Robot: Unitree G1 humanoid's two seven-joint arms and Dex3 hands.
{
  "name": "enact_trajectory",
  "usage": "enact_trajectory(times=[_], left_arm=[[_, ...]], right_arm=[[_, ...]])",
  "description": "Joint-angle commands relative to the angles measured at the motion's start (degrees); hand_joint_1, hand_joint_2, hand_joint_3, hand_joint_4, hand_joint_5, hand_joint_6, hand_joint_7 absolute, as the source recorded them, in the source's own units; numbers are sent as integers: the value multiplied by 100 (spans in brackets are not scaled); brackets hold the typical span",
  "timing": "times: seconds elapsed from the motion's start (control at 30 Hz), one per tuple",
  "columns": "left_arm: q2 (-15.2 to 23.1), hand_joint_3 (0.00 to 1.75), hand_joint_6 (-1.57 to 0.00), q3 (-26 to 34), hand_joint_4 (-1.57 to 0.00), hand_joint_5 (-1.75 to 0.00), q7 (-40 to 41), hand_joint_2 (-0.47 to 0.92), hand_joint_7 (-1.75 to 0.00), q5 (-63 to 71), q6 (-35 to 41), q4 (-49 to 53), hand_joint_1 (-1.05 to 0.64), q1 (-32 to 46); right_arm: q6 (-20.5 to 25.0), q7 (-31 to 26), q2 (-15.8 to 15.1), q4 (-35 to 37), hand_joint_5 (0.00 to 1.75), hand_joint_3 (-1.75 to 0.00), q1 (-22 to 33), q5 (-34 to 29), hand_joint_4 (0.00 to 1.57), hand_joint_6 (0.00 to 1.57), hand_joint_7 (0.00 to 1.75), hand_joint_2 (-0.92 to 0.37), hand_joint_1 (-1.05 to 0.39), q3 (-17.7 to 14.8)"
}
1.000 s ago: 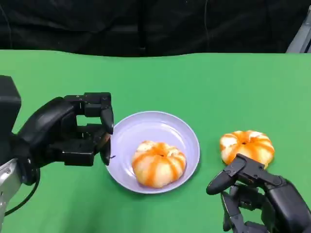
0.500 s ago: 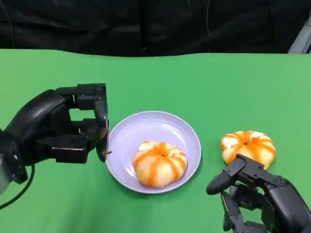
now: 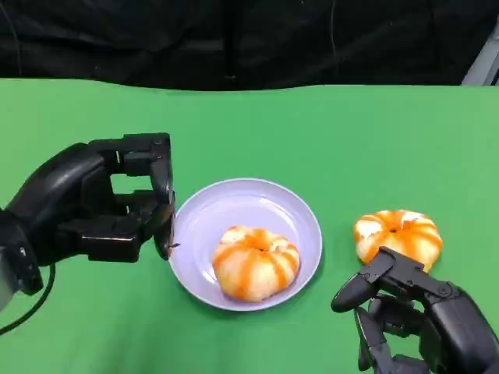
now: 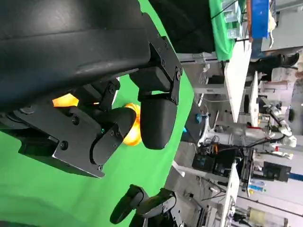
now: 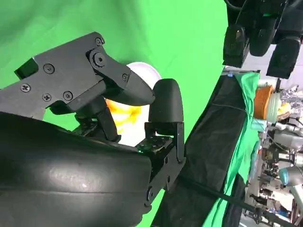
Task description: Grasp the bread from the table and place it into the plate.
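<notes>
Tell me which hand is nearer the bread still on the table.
Right. The right hand sits just in front of that bread; the left hand is beside the plate, at its left rim.

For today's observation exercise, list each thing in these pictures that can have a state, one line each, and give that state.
Bread in the plate: lying inside the plate, touched by no robot hand.
Bread on the table: on the green cloth, right of the plate, not held.
Plate: flat on the table, holding one bread.
Left robot hand: beside the plate's left rim, fingers closed, holding nothing.
Right robot hand: near the table bread, fingers apart, holding nothing.
</notes>
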Motion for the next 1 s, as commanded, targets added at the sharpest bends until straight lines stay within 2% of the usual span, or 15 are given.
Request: enact_trajectory(times=[0.03, 1.0], left_arm=[[110, 121, -68, 174, -81, -175, 86, 60, -174, -181, 123, -145, -3, 70], [234, 122, -66, 270, -81, -175, 222, 60, -175, -461, 254, -379, -4, 192]], right_arm=[[-51, 5, -22, 75, 175, -98, -37, 37, 76, 71, 147, -69, -7, -58], [-108, 6, -39, 102, 175, -98, -43, 20, 76, 70, 148, -69, -7, -61]])
